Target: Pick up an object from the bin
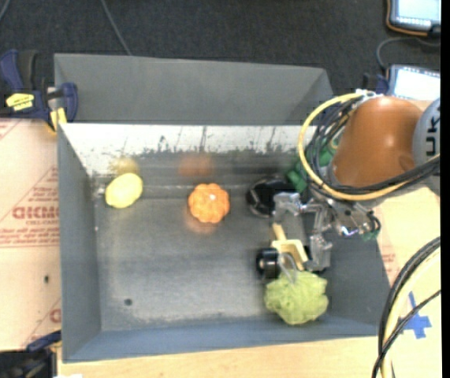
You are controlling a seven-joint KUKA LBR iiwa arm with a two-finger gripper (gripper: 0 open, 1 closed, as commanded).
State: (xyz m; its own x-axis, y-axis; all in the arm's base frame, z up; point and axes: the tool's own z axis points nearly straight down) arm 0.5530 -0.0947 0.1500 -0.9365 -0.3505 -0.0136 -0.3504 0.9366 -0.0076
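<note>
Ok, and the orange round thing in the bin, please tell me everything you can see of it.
The orange ball is round, with shallow ribs like a small pumpkin, and looks matte, perhaps rubber or foam. It rests on the floor of the bin, close to the back wall. In the view, a yellow lump lies to its left and a black thing to its right; it touches neither.

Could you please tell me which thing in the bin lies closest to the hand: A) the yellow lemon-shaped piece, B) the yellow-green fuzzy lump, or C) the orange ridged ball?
B: the yellow-green fuzzy lump lies right beside the hand, at the front right of the grey metal bin.
</note>
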